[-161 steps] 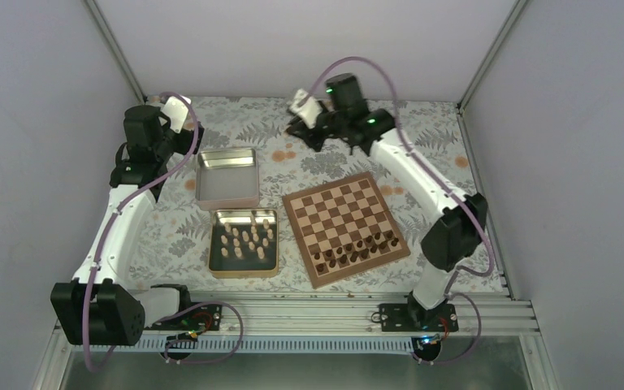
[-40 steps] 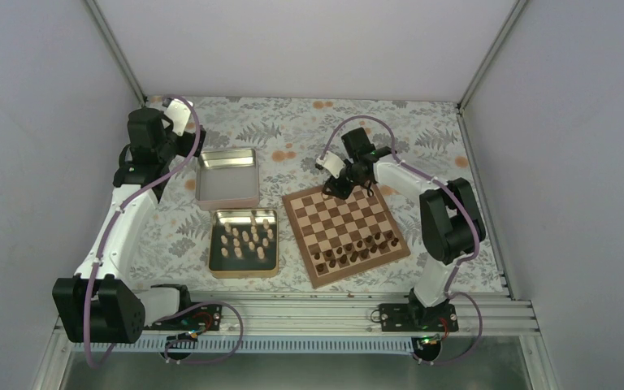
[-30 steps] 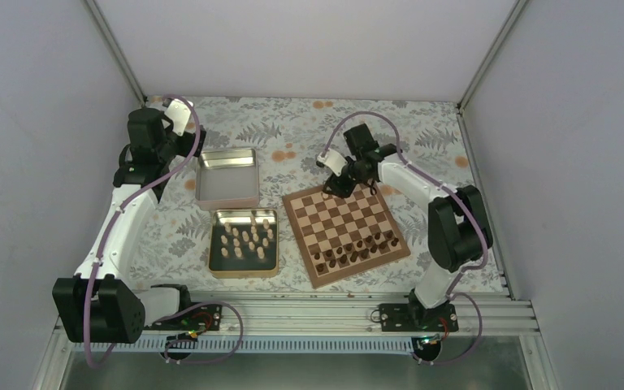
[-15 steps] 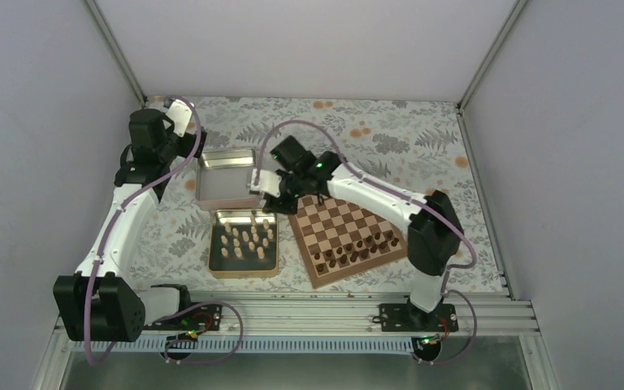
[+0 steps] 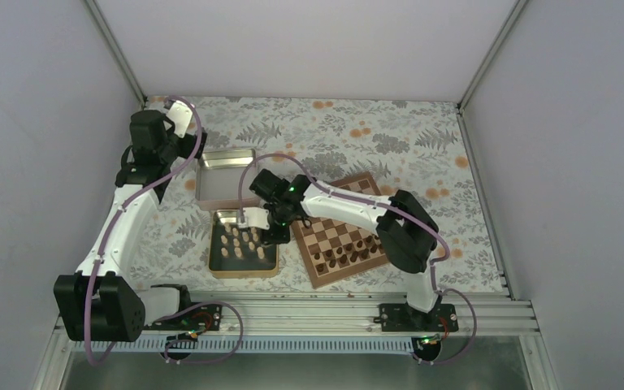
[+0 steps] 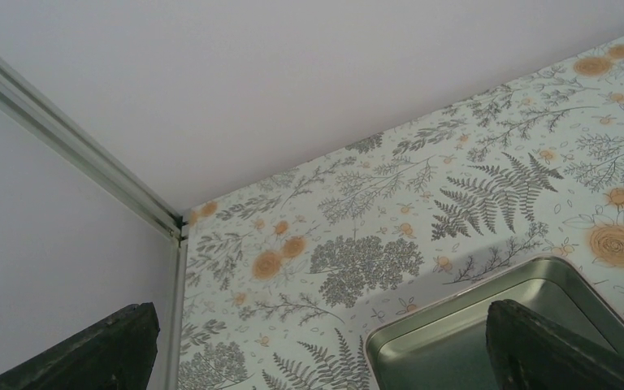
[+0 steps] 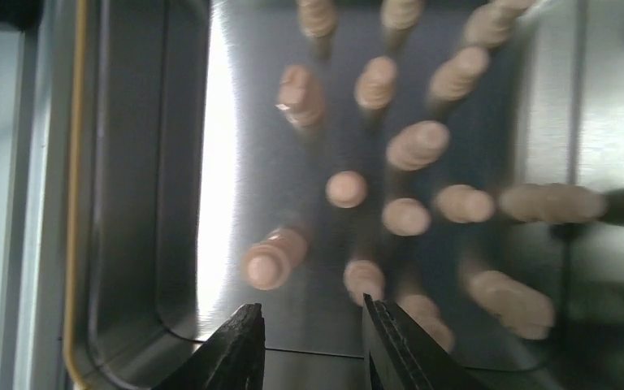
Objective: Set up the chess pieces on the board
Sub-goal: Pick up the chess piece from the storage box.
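Observation:
Several pale beige chess pieces (image 5: 244, 241) stand in the near metal tin (image 5: 214, 244), left of the board (image 5: 340, 236). The right wrist view looks straight down on them (image 7: 346, 188), blurred. My right gripper (image 5: 270, 233) hangs over the tin's right side, open and empty, above the pieces (image 7: 313, 317). Its fingertips (image 7: 248, 337) are near the tin's rim, with one piece (image 7: 365, 279) just ahead of them. Dark brown pieces (image 5: 345, 253) line the board's near rows. My left gripper (image 5: 188, 148) is open and empty (image 6: 325, 357) at the far left.
An empty metal tin (image 5: 226, 175) lies behind the tin of pieces; its corner shows in the left wrist view (image 6: 471, 333). The right arm crosses over the board's far left part. Enclosure walls stand close on the left, back and right.
My right arm has swung from the board's far edge leftwards and down to the tin of pale pieces. The left arm has stayed put.

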You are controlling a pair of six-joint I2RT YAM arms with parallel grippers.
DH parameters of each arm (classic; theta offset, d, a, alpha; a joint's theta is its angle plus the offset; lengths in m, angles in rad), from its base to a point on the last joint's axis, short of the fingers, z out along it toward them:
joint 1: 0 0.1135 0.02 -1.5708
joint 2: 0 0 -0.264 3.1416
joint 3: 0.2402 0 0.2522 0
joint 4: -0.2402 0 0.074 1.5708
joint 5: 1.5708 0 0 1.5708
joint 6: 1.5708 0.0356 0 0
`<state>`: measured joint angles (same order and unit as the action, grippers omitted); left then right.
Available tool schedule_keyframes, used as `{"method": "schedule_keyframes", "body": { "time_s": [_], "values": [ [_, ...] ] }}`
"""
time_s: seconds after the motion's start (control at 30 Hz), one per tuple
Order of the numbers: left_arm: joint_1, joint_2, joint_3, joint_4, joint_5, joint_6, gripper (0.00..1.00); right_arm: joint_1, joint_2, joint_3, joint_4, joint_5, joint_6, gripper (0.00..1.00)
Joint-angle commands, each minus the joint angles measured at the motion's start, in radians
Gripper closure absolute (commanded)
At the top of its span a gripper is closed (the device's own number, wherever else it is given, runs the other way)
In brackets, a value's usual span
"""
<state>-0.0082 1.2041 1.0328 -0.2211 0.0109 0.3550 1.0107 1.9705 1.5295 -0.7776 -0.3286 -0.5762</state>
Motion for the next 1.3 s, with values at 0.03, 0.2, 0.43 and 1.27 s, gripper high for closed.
{"method": "schedule_keyframes", "body": {
  "time_s": [0.03, 0.2, 0.43, 1.27],
  "values": [
    [0.005, -0.005, -0.002, 0.014, 0.009, -0.007, 0.00, 0.034, -0.025, -0.025, -0.010, -0.019, -0.011, 0.67],
    [0.005, -0.011, -0.002, 0.011, 0.008, -0.006, 0.00, 0.056, -0.017, -0.035, 0.003, -0.015, -0.008, 0.66],
    [0.005, -0.009, 0.001, 0.011, 0.010, -0.005, 0.00, 0.062, 0.012, -0.021, 0.013, -0.007, -0.005, 0.66],
    [0.005, -0.012, -0.009, 0.008, 0.022, -0.008, 0.00, 0.085, 0.081, 0.004, 0.043, 0.019, 0.011, 0.68]
  ]
}}
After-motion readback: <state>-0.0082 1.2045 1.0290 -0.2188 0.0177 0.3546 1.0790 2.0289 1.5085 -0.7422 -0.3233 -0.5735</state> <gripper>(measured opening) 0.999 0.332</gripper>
